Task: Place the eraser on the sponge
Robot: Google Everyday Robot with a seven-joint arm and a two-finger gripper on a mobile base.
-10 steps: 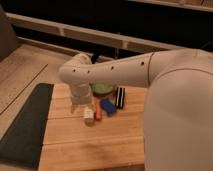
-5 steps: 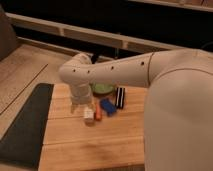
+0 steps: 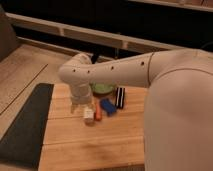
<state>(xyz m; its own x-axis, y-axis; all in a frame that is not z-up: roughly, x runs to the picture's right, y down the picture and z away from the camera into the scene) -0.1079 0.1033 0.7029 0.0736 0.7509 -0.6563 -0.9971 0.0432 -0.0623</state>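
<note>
Camera view shows one eraser (image 3: pixel 120 97) lying flat on the wooden table (image 3: pixel 90 145), its long axis and stripes running away from the camera toward the far edge. Just to its left lies one blue sponge (image 3: pixel 107 106), set at a slant, close beside the eraser. Next come one narrow orange object (image 3: pixel 98 113), one white bottle (image 3: pixel 88 115) and, behind them, one green bowl (image 3: pixel 102 89). The gripper (image 3: pixel 79 106) hangs just left of the white bottle with its jaws apart and nothing between them. One black mat (image 3: pixel 25 125) lies at the left. Nothing has shifted since the earlier frames.
</note>
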